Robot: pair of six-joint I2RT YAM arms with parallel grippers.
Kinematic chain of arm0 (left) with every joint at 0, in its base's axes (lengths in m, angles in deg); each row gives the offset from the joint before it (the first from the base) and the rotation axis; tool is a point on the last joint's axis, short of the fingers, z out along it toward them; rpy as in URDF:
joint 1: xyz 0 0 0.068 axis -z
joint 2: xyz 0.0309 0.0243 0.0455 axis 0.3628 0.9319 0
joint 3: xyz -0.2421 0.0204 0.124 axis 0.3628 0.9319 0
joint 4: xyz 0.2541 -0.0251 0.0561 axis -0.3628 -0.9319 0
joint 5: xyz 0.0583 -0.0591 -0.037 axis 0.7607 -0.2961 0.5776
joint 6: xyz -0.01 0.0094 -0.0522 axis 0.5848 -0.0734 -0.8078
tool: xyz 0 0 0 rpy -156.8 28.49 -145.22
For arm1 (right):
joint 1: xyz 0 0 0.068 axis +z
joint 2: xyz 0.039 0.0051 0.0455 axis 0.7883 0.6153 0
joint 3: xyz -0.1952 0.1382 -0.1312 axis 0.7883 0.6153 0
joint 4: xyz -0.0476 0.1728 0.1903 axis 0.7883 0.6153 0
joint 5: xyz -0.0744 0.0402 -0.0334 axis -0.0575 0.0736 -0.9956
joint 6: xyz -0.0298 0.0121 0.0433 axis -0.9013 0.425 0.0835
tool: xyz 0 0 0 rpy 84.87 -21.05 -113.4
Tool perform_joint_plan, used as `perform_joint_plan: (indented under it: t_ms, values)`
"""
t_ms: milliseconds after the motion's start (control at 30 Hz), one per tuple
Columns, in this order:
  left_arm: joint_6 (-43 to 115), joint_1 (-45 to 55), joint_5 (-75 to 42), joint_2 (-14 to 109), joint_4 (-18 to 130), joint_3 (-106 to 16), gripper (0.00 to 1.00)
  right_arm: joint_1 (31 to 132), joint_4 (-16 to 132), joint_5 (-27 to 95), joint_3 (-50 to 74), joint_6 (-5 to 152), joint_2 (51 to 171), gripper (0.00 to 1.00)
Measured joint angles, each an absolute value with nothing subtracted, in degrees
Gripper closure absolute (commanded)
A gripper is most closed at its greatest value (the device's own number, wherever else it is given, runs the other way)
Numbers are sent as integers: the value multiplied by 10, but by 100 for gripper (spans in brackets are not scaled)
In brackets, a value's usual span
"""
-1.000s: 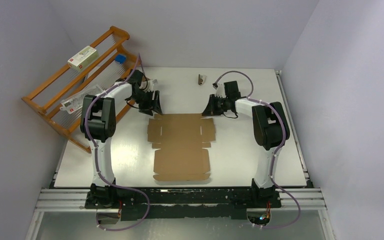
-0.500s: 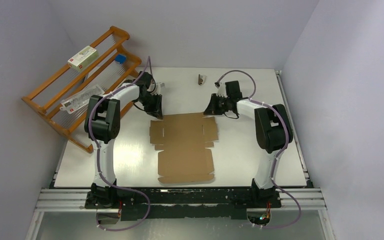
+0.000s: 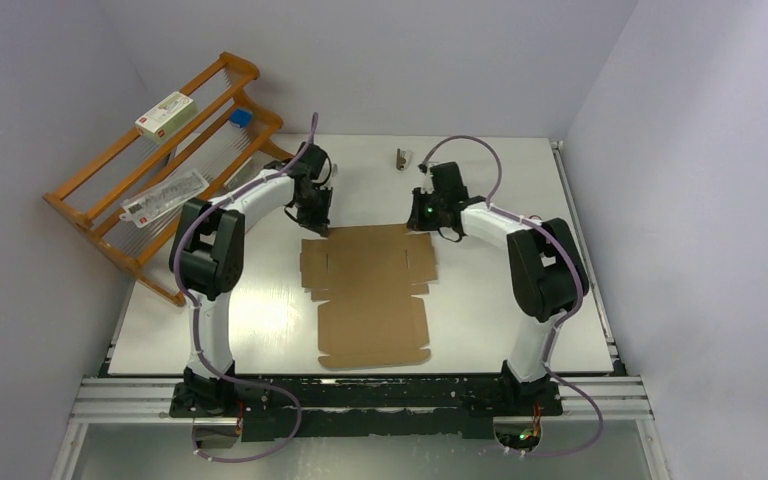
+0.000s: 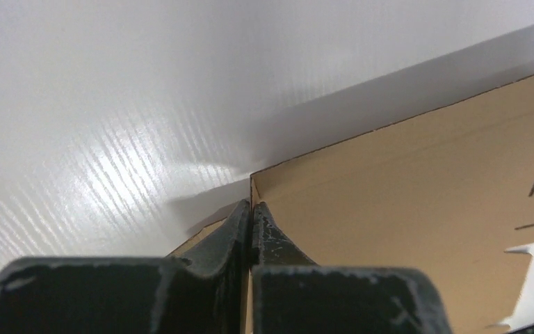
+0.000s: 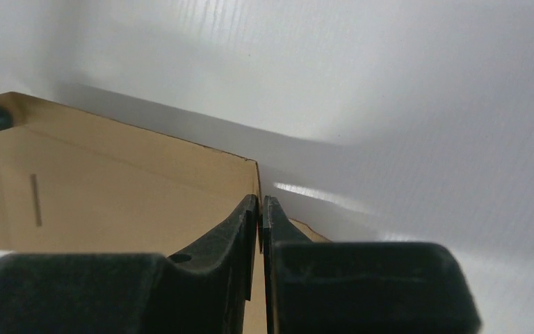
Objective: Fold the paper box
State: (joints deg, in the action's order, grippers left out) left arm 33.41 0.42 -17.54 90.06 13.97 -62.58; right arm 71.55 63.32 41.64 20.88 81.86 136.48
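The paper box (image 3: 365, 290) is a flat brown die-cut sheet with flaps and slits, lying mid-table. My left gripper (image 3: 318, 224) is at its far left corner. In the left wrist view the gripper (image 4: 252, 209) is shut on the cardboard's (image 4: 424, 174) side edge. My right gripper (image 3: 416, 222) is at the far right corner. Its own view shows this gripper (image 5: 260, 205) shut on the sheet's (image 5: 125, 188) edge. The far flap looks lifted and casts a shadow on the table behind it.
A wooden rack (image 3: 100, 205) leans at the back left. It holds a white carton with red print (image 3: 165, 113), a blue item (image 3: 241, 118) and a clear packet (image 3: 165, 195). A small dark object (image 3: 401, 159) lies near the table's back edge.
My left gripper moved right to the sheet's far left corner and closed on its edge. The right gripper stayed shut and swung slightly left. The sheet shifted a little to the right.
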Motion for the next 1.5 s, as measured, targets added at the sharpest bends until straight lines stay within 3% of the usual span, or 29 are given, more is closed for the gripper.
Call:
perform_joint_plan:
  t_ms: [433, 600, 733, 1133, 1500]
  values:
    - [282, 44, -47, 894, 132, -622, 92, 827, 717, 172, 121, 786, 1379, 84]
    - [274, 51, -31, 894, 132, -622, 79, 832, 734, 144, 102, 782, 1392, 80]
    - [270, 51, -23, 893, 130, -622, 69, 832, 742, 143, 102, 781, 1392, 68]
    - [271, 16, -81, 742, 180, -510, 46, 709, 678, 332, 238, 829, 1269, 40]
    - [278, -47, -190, 768, 260, -480, 37, 684, 598, 450, 275, 871, 1314, 37]
